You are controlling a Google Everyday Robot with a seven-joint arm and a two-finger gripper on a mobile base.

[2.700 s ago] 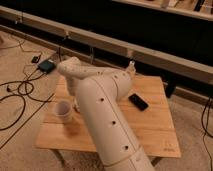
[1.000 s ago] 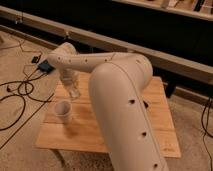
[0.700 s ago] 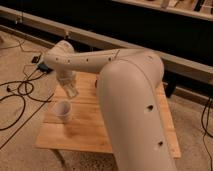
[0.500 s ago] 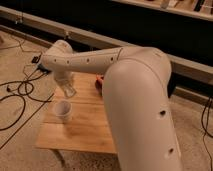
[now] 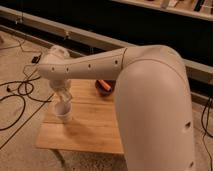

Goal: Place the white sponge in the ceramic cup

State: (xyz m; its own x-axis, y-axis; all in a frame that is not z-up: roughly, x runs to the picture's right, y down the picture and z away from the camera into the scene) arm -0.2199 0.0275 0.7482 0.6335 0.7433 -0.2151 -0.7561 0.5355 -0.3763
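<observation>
The ceramic cup [image 5: 63,112] is small and off-white and stands upright near the left edge of the wooden table [image 5: 95,136]. My gripper [image 5: 64,100] hangs straight over it, pointing down, with its tips well above the rim. It is shut on a small pale block that I take for the white sponge [image 5: 65,98]; the block is partly hidden by the fingers and sits right over the cup's mouth. The big white arm [image 5: 150,85] reaches in from the right and covers the right part of the table.
A dark reddish bowl [image 5: 105,89] holding an orange piece [image 5: 102,83] sits at the table's back edge, beside the arm. Black cables [image 5: 20,92] lie on the floor to the left. A low ledge and dark wall run behind the table.
The gripper swung from the bowl side of the table to the left and now sits higher, right over the cup. The cup has not moved.
</observation>
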